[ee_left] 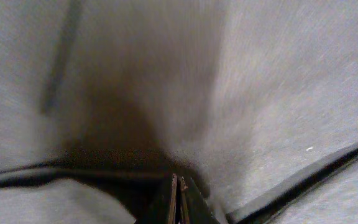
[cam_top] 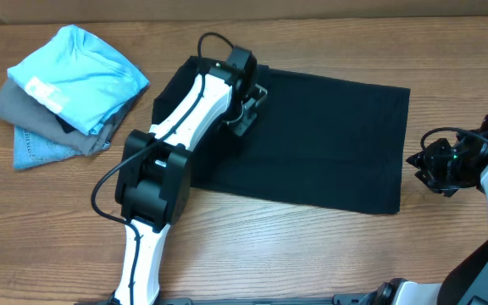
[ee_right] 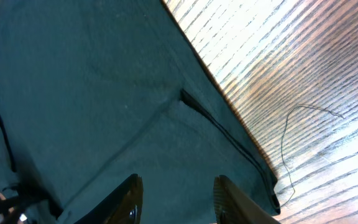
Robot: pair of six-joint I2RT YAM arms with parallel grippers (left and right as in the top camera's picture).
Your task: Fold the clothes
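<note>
The clothes, a black T-shirt (cam_top: 329, 144), lie spread flat across the middle of the table. My left gripper (cam_top: 248, 106) is down on the shirt's upper left part. In the left wrist view its fingers (ee_left: 179, 180) are pressed together, and the fabric (ee_left: 278, 93) creases in toward their tips. My right gripper (cam_top: 422, 161) hovers at the shirt's right edge. In the right wrist view it (ee_right: 176, 180) stands open above the cloth (ee_right: 104, 93) near a hemmed corner, with nothing between its fingers.
A pile lies at the far left: a light blue shirt (cam_top: 79, 76) on a grey garment (cam_top: 24, 106) and a denim piece (cam_top: 36, 148). A loose thread (ee_right: 291, 143) lies on the wooden table (cam_top: 312, 246) beside the shirt's edge.
</note>
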